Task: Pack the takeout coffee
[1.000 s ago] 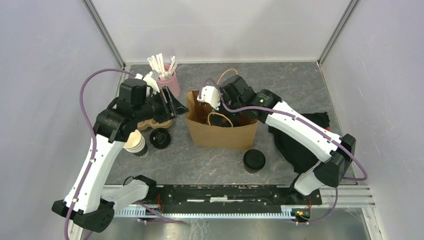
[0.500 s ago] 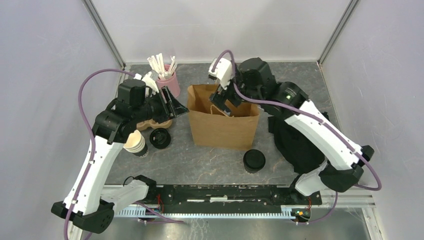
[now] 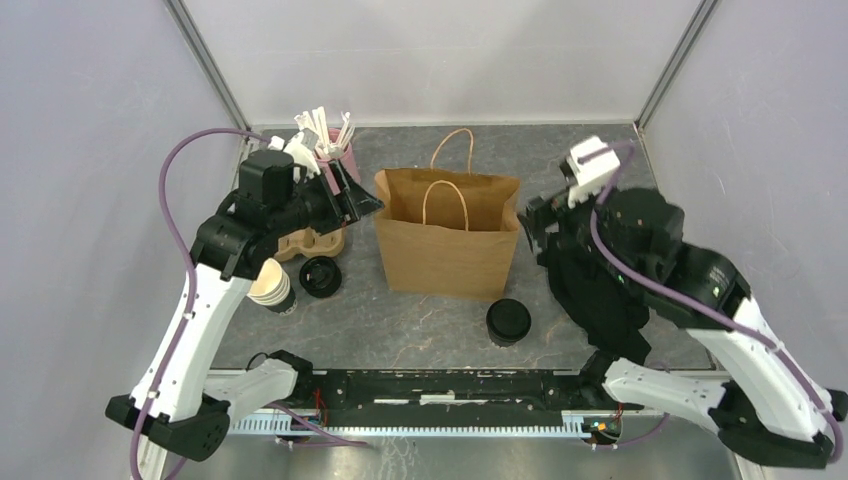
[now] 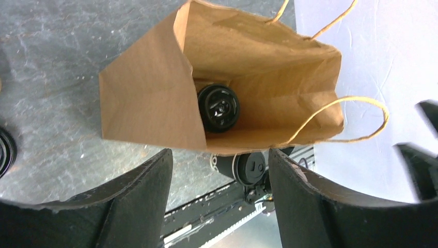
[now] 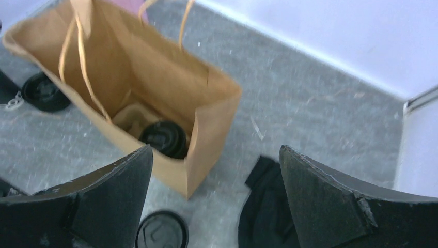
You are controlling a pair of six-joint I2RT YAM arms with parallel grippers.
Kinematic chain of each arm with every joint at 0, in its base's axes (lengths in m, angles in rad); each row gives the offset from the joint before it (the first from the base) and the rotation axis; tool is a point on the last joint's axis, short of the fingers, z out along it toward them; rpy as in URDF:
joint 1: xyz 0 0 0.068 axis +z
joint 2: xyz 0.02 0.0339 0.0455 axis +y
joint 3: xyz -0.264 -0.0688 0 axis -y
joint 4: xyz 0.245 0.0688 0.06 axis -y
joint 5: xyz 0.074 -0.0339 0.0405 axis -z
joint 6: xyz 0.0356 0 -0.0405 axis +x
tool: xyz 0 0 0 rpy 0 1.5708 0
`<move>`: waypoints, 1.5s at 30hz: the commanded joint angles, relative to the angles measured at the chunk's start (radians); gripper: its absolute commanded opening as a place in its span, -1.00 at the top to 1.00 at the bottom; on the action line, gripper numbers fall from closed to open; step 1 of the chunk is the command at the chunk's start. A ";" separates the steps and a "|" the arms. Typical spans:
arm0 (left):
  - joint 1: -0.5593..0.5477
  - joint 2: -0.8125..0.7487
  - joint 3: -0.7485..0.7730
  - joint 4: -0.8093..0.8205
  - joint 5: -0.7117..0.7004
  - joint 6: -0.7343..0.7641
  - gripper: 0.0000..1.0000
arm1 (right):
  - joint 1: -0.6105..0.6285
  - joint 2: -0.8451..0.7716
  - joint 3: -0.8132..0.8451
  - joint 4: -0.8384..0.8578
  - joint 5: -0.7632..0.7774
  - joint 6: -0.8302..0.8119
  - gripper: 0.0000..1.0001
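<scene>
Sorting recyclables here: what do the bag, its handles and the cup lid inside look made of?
Bag: matte brown kraft paper, creased folds. Handles: likely twisted paper cord, thin and tan. Cup lid: probably plastic, black, slightly glossy, moulded ridges.

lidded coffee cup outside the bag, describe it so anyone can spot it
Find the brown paper bag standing mid-table. Just in front of its near right corner stands the lidded cup. Unlike the capped cup inside the bag and the uncapped cream-rimmed cup far left, it is both capped and outside.
</scene>
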 commanded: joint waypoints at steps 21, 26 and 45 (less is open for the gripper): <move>0.006 0.089 -0.101 0.169 0.136 -0.067 0.00 | -0.019 -0.150 -0.628 0.285 -0.027 0.175 -0.24; 0.000 0.044 -0.148 0.166 0.145 -0.104 0.09 | -0.037 -0.121 -0.641 0.324 0.009 0.135 -0.25; -0.236 -0.005 -0.183 0.219 0.019 -0.247 0.12 | -0.266 0.139 -0.586 0.669 -0.194 -0.108 -0.34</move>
